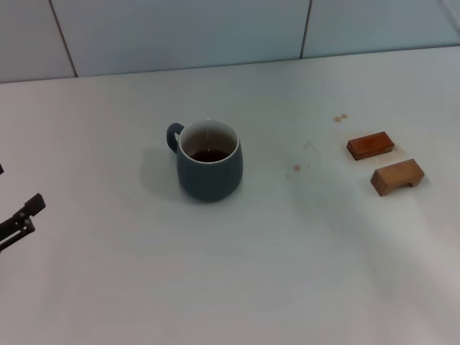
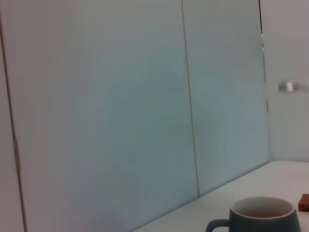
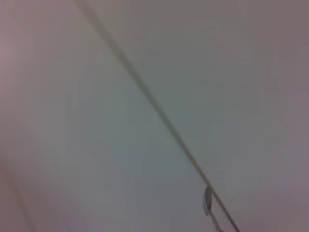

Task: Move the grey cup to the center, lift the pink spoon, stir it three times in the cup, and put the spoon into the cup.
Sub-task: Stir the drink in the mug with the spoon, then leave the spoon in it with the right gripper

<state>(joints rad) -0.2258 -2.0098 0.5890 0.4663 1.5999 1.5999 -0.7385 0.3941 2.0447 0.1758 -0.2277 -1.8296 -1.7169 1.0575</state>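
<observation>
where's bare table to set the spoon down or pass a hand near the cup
Free: the white table in front of the grey cup, and the stretch between the cup and the two wooden blocks, marked only by small brown spots. Tighter: far right by the blocks, and the left edge, where the left gripper sits. The pink spoon shows only in the wrist views.

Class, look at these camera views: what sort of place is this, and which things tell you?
Probably a plain test bench rather than a kitchen: a bare white table against pale panelled walls, with only a grey cup and two wooden blocks.
</observation>
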